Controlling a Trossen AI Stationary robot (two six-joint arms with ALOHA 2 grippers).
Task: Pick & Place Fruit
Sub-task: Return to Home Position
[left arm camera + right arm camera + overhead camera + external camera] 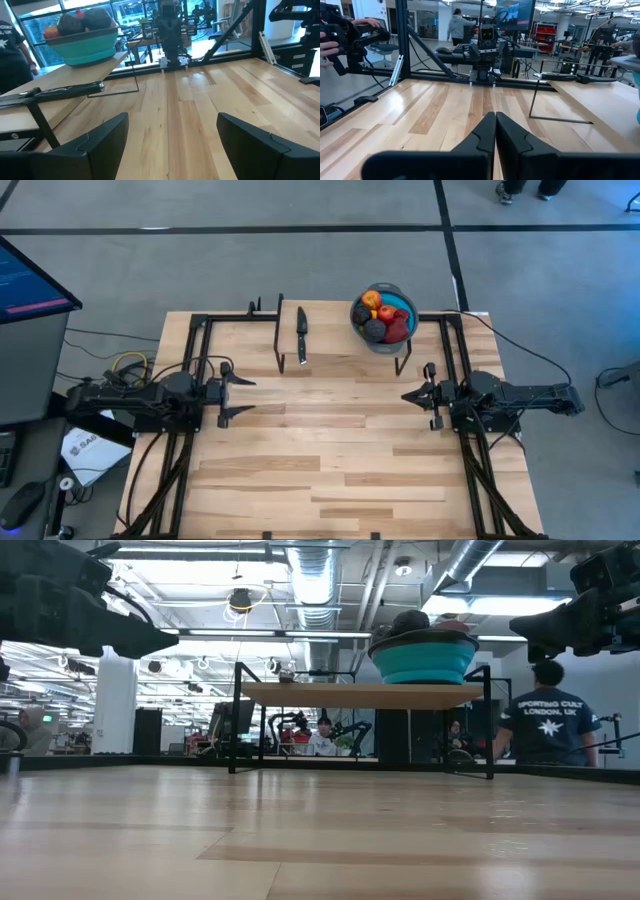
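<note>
Several small toy fruits, red, orange and dark purple, lie piled in a blue bowl that stands on a raised wooden shelf at the table's far side. In the left wrist view the fruit shows above the bowl's rim. My left gripper hovers open at the table's left, pointing level toward the right. My right gripper hovers shut at the table's right, pointing level toward the left; its fingers meet with nothing between them.
A slim black knife lies on the shelf left of the bowl. Black frame rails run along the table's left, right and far sides. A monitor stands off the table's left. People move in the room beyond the table.
</note>
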